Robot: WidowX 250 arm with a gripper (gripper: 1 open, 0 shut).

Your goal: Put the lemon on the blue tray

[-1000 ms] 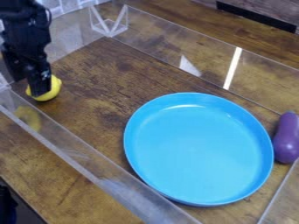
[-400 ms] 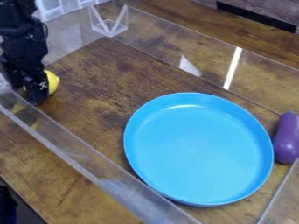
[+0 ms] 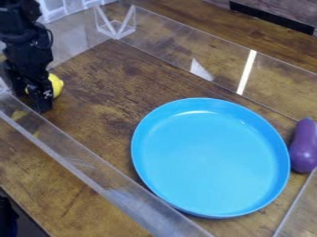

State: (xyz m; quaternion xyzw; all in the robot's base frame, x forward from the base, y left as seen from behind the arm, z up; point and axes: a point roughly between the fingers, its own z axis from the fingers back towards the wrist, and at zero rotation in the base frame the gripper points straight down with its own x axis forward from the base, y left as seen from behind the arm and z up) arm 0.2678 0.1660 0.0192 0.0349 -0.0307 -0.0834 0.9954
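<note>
The lemon [image 3: 55, 85] is a small bright yellow fruit at the far left of the wooden table, mostly hidden behind the black gripper. My gripper [image 3: 36, 90] points straight down over it with its jaws open, the fingers low around the lemon near the table surface. Whether the fingers touch the fruit cannot be told. The blue tray [image 3: 213, 207] is a large round sky-blue dish lying at the centre right, with nothing in it, well apart from the gripper.
A dark purple eggplant-like object [image 3: 303, 145] lies just right of the tray. Clear acrylic walls [image 3: 74, 157] border the table along the front-left and back. A clear stand [image 3: 118, 20] sits at the back.
The gripper has sunk lower over the lemon and now hides more of it. Tray and purple object have not moved.
</note>
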